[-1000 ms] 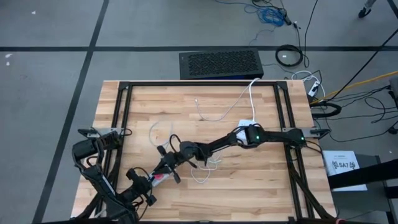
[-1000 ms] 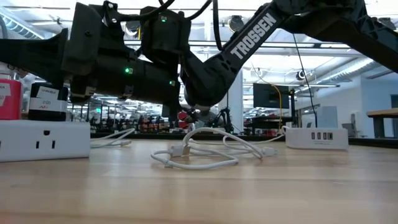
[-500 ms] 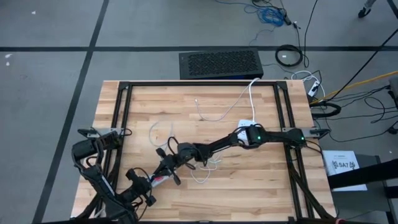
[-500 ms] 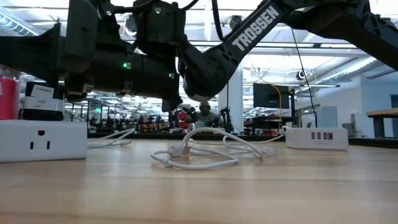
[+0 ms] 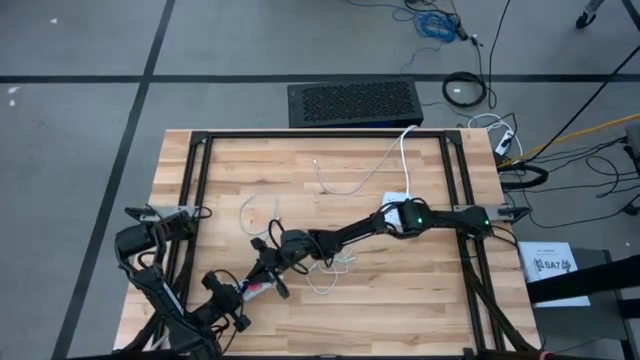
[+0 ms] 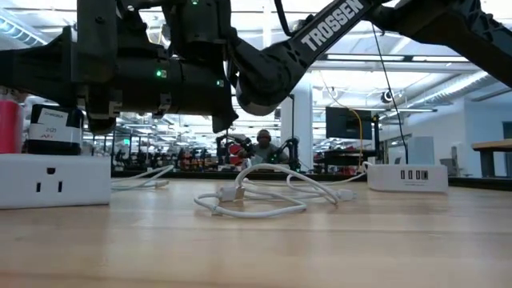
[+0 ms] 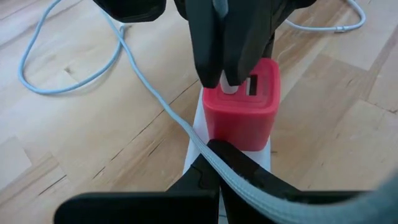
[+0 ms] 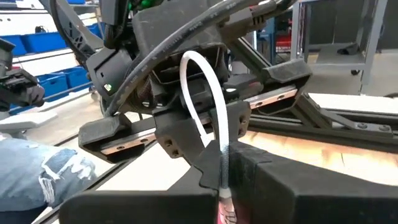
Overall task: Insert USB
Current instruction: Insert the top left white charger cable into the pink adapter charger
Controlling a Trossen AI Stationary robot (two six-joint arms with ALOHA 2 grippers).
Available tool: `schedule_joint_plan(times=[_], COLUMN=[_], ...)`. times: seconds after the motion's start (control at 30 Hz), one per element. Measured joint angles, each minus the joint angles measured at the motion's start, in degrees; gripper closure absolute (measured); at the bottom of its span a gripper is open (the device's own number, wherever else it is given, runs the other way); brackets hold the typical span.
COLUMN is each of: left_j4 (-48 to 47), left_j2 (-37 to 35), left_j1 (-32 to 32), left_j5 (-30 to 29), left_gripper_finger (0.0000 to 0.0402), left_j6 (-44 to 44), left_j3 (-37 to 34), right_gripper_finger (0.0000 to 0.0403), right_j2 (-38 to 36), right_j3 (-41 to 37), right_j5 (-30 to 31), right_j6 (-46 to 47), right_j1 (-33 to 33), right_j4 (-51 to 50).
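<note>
A red USB charger cube (image 7: 242, 115) stands plugged into a white power strip (image 7: 194, 144), which shows near the table's near-left corner (image 5: 252, 288). My left gripper (image 5: 243, 292) is shut above that strip. My right gripper (image 5: 270, 266) reaches in from the right and hangs over the cube, shut on a white USB plug (image 7: 229, 87). The plug's tip sits at the cube's top face beside its slot (image 7: 252, 84). Its white cable (image 8: 208, 93) arcs up from my fingers and trails to a loose coil (image 5: 330, 272) on the wood. My left gripper is over the power strip at its end (image 7: 198, 149); both dark fingers lie closed together over the strip's top. My right gripper pinches the USB plug (image 7: 227, 86) between its two fingers (image 7: 208, 43), coming from the side and pointing nearly level. The plug stands upright with its tip on the cube's top.
A white multi-port USB hub (image 5: 399, 199) lies mid-table at the right, also seen in the low view (image 6: 404, 178). More white cables (image 5: 338, 182) (image 5: 252, 210) lie on the far half. Black frame rails (image 5: 192, 190) run along both sides. A person's leg in jeans (image 8: 28, 177) shows beyond the table.
My right gripper has moved down a little, nearing the red charger. In the low view the power strip and red cube have slid slightly left. Neither gripper has visibly opened or shut.
</note>
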Motion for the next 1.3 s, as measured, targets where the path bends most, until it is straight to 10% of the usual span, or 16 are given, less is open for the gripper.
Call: schedule_joint_plan(times=[0.67,1.3], left_j4=[1.07,1.49], left_j2=[0.02,0.0], left_j1=[-0.3,-0.34], left_j5=[-0.02,0.04], left_gripper_finger=[0.0395,0.0395], left_j6=[-0.07,-0.07], left_j3=[0.0,0.0], right_gripper_finger=[0.0399,0.0272], right_j2=[-4.39,-6.89], right_j3=[0.09,-0.44], right_j5=[3.49,4.18], right_j6=[-1.29,0.86], right_j1=[0.18,-0.93], right_j4=[-14.08,-15.71])
